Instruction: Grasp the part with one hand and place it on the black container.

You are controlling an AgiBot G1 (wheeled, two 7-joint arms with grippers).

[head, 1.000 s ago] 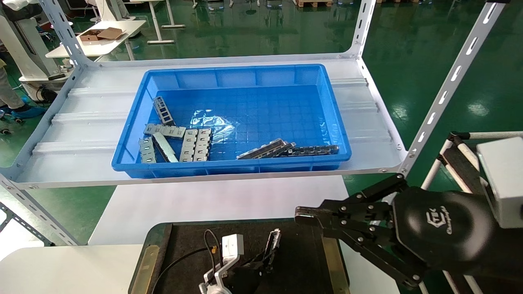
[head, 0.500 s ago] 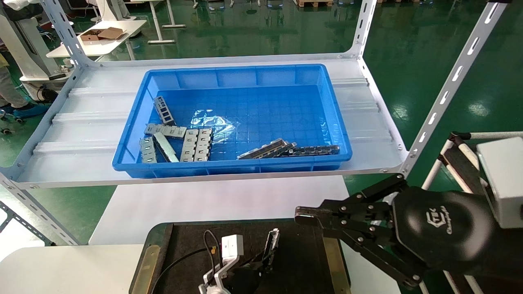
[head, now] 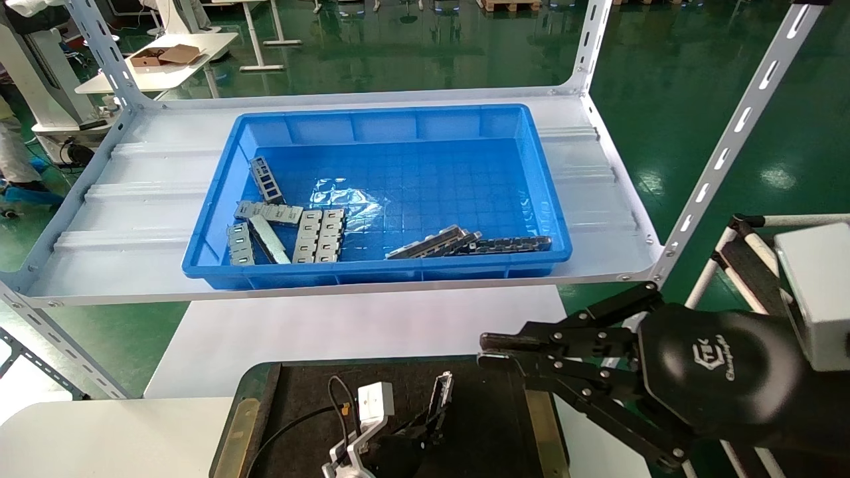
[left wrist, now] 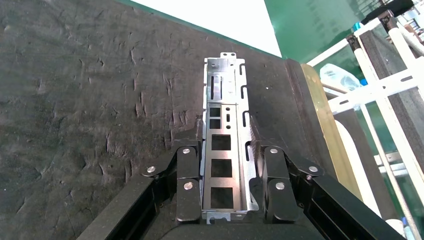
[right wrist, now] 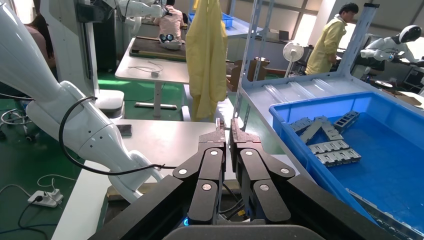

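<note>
Placing step: left black linkage-fingered gripper (left wrist: 227,187) clamped on the long silver-grey cut-out metal part (left wrist: 225,155), low over the shallow black felt-floored container (left wrist: 80,100) at bottom centre. Next, judged: lower flat, then release. Right black gripper (right wrist: 226,134) parked lower right, fingers pressed together, empty.

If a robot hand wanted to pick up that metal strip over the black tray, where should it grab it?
Across its narrow width, near one end, as the left gripper does now: one finger on each long side wall of the part. The walls are straight and parallel, so the pads probably sit flat. Come in along its length, above the black container.
</note>
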